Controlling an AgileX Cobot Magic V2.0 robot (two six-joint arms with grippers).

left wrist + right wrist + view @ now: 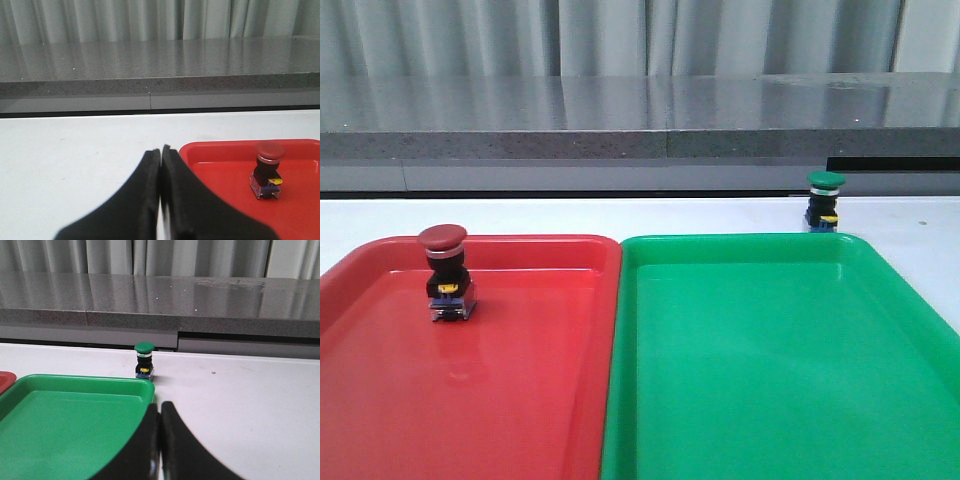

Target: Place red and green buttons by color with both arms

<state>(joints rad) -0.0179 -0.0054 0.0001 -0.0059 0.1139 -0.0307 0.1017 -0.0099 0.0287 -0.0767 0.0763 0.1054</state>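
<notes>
— Left side first?
— My left pincer (161, 150) is pressed together, empty; the red button (267, 169) stands upright in the red tray (210, 155), ahead and inboard of it.
— Right side?
— My right pincer (160, 407), also pressed together, is nearer the green button (144, 360), upright straight ahead, just past the green tray (75, 382) rim.

— What sort of room is this?

— A lab or test bench, I'd say. A bare white table (620, 212), a grey speckled stone ledge (620, 125) behind it, and pale pleated curtains (620, 35) screening everything off.

— Not a kitchen?

— Two plain plastic trays, red tray (380, 400) and green tray (770, 380) (edges touching), nothing homely.
</notes>
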